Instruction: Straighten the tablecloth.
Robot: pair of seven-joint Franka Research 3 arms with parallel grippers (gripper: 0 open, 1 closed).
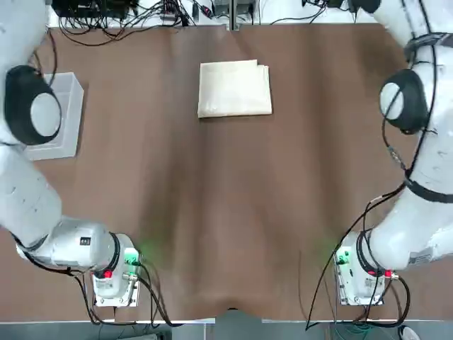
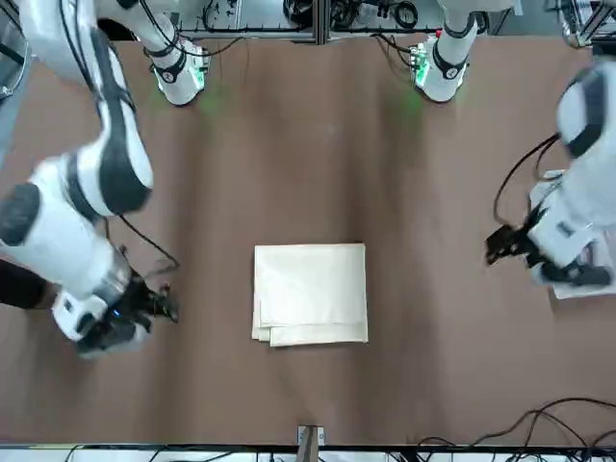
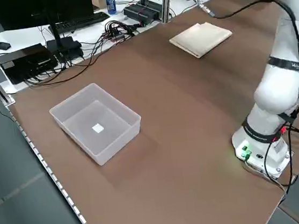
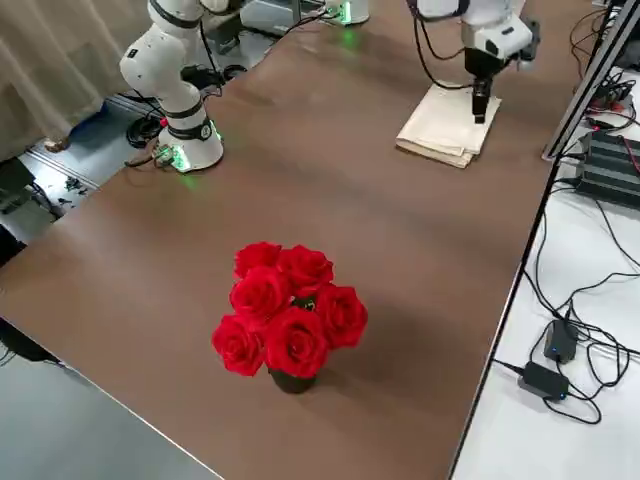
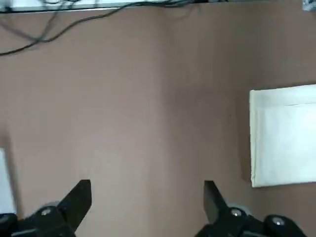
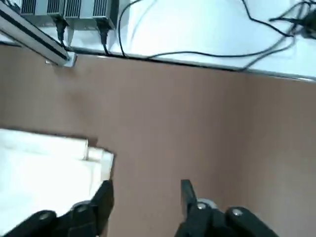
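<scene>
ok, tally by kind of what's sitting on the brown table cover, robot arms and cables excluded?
Folded cream tablecloth: 1
Translucent plastic bin: 1
Dark vase of red roses: 1
Total: 3

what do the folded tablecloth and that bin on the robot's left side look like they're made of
The tablecloth looks like thin matte woven fabric, perhaps cotton or linen: it folds flat in soft-edged layers. The bin seems to be translucent, smooth plastic, judging by its cloudy see-through walls and thin rim.
</scene>
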